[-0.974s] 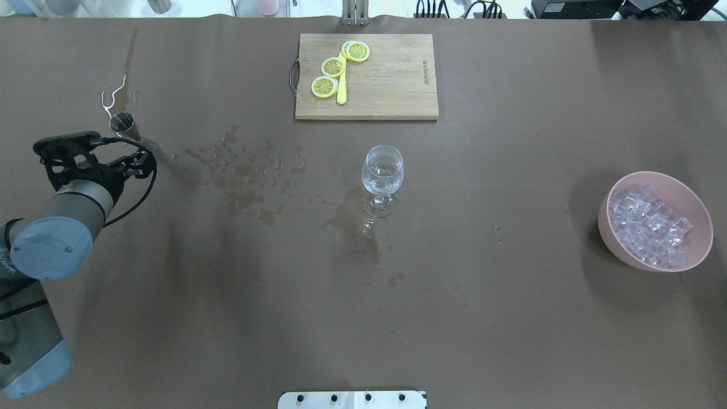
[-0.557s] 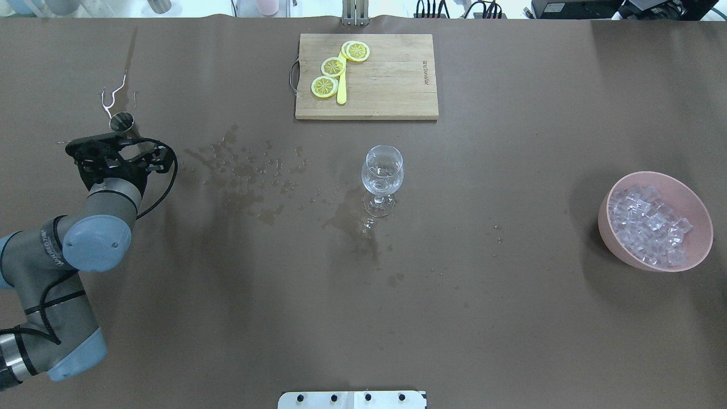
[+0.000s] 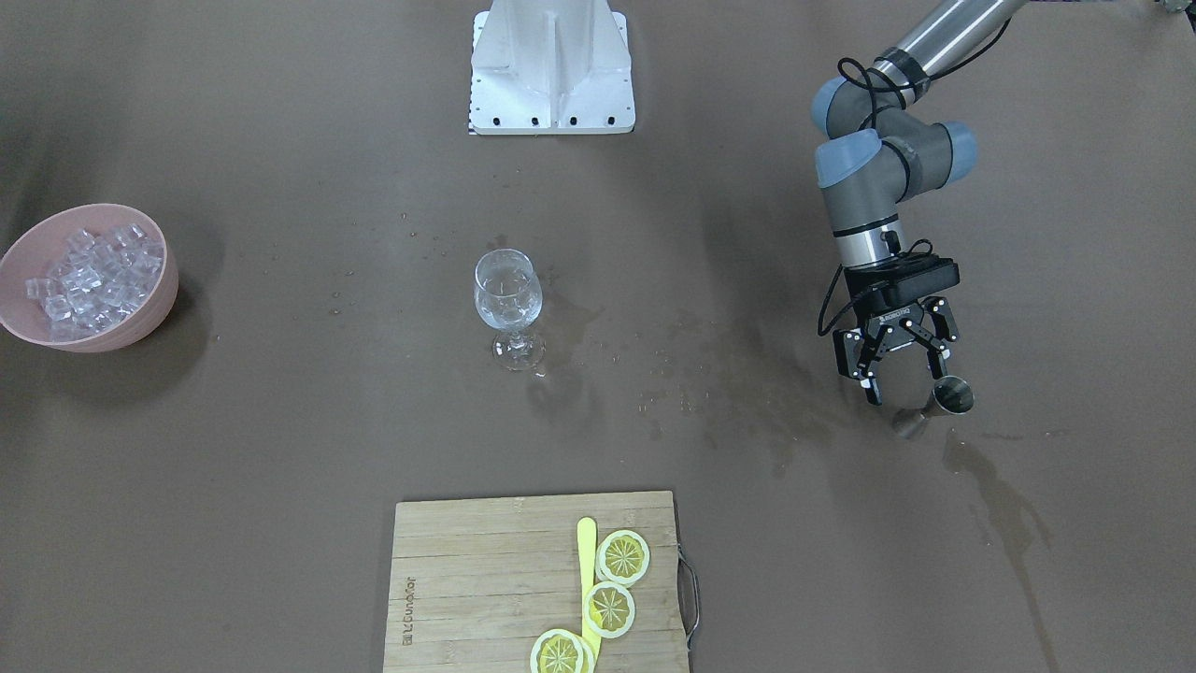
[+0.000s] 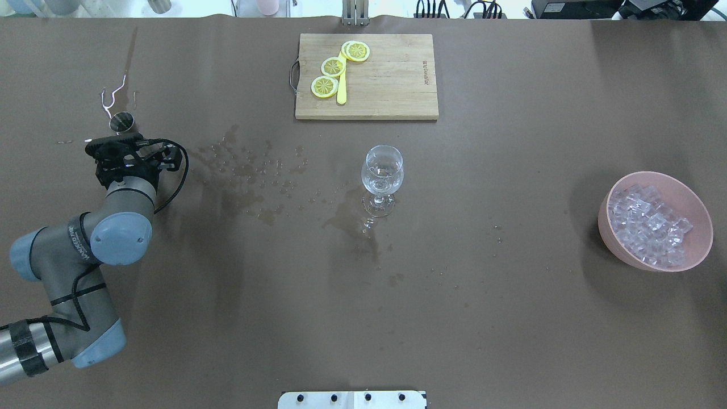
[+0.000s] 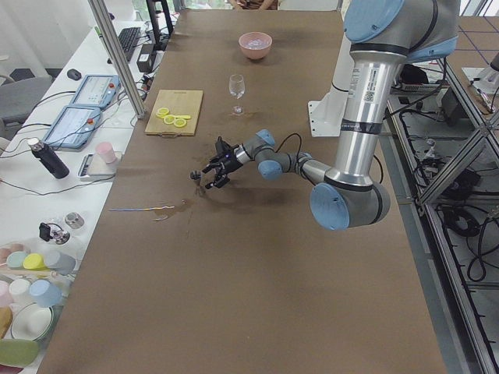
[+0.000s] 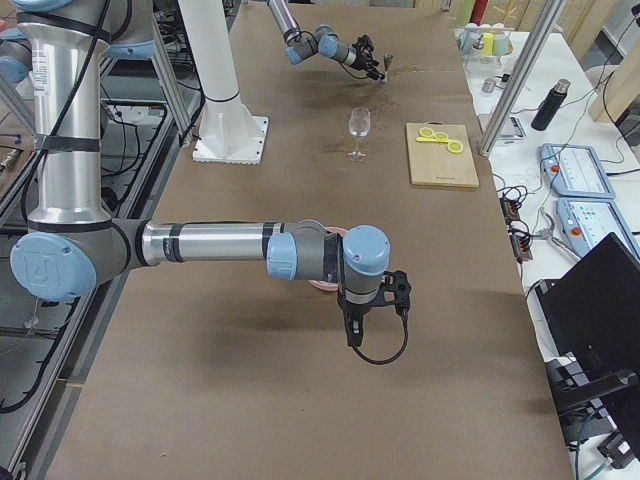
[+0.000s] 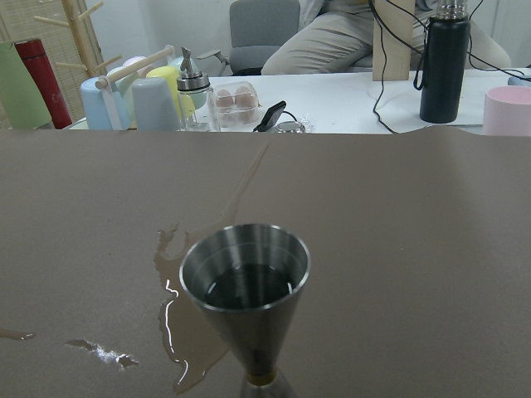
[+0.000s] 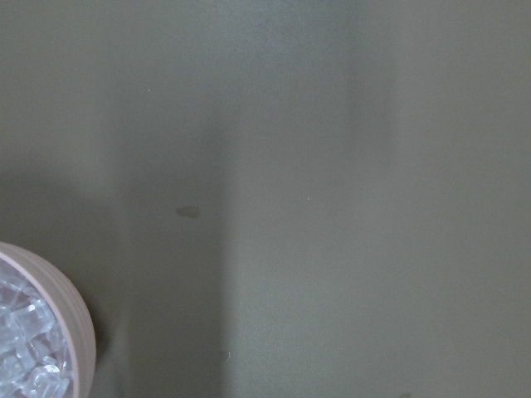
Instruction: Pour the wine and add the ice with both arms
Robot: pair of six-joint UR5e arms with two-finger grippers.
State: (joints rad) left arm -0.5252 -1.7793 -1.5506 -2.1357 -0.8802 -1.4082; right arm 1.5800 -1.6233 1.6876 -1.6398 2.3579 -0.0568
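Note:
A steel jigger (image 3: pixel 953 398) with a little liquid in it, the wine, stands upright at the table's left end. It also shows in the overhead view (image 4: pixel 121 121) and stands in the lower middle of the left wrist view (image 7: pixel 245 282). My left gripper (image 3: pixel 904 381) is open and empty, just short of the jigger and facing it. A wine glass (image 4: pixel 382 173) stands mid-table. A pink bowl (image 4: pixel 696 227) full of ice (image 4: pixel 647 221) sits at the right end. My right gripper (image 6: pixel 355 325) hangs next to the bowl; it is open.
A wooden cutting board (image 4: pixel 386 79) with lemon slices (image 4: pixel 332 67) and a yellow knife lies at the far edge. Wet spill marks (image 4: pixel 244 176) spread between the jigger and the glass. The white pedestal (image 3: pixel 551 65) stands at the robot's side.
My left arm swung its wrist to the right in the overhead view, bringing the open gripper from left of the jigger to directly in front of it. The jigger stayed put.

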